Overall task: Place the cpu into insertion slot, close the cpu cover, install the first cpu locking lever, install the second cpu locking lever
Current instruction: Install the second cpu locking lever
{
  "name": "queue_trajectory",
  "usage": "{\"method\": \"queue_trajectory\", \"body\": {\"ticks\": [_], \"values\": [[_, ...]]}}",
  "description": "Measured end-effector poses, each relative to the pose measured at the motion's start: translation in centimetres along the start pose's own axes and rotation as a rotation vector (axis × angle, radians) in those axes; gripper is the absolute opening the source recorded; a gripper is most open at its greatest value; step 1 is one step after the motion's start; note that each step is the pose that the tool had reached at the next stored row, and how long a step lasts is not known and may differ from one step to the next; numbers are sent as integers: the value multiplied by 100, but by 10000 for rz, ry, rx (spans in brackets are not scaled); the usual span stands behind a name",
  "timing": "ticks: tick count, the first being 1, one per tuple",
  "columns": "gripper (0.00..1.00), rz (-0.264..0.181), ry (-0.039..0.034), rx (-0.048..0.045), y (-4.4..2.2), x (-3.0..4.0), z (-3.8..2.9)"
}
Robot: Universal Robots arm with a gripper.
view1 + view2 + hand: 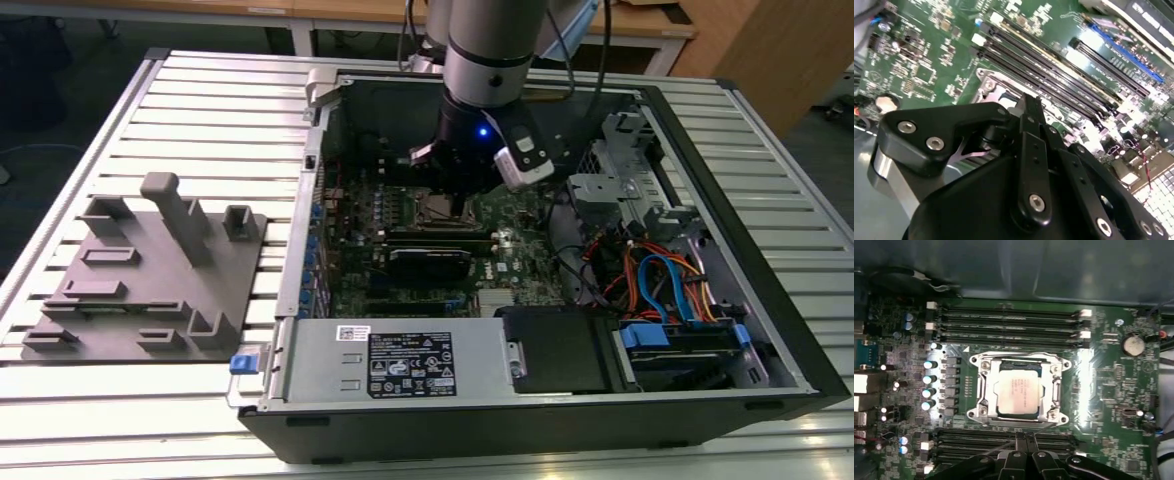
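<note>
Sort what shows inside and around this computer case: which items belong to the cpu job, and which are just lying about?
Job:
cpu, seated in the insertion slot
cpu cover, down around the chip
gripper, just above the board

Bystanders:
memory slots
coin battery
grey fixture block beside the case
drive cables

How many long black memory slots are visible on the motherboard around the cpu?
8. Four memory slots lie on one side of the cpu, four on the opposite side, partly hidden by the gripper.

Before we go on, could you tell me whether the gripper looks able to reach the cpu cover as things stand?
Probably yes: the gripper hangs just beside the cpu cover, which lies flat around the cpu, with nothing between them.
</note>
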State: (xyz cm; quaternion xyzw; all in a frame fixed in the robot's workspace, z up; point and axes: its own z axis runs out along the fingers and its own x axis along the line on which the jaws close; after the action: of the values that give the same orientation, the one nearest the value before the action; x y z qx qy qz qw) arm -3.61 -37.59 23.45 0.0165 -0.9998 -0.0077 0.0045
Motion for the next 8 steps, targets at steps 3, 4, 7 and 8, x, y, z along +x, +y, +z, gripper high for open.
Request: {"method": "queue_trajectory", "body": {"ticks": [3, 4, 7, 8], "values": [[10, -1, 9, -2, 0, 65, 16], [10, 0, 11, -2, -1, 84, 20], [10, 1, 12, -3, 0, 144, 33], [10, 0, 13, -3, 1, 165, 38]]}}
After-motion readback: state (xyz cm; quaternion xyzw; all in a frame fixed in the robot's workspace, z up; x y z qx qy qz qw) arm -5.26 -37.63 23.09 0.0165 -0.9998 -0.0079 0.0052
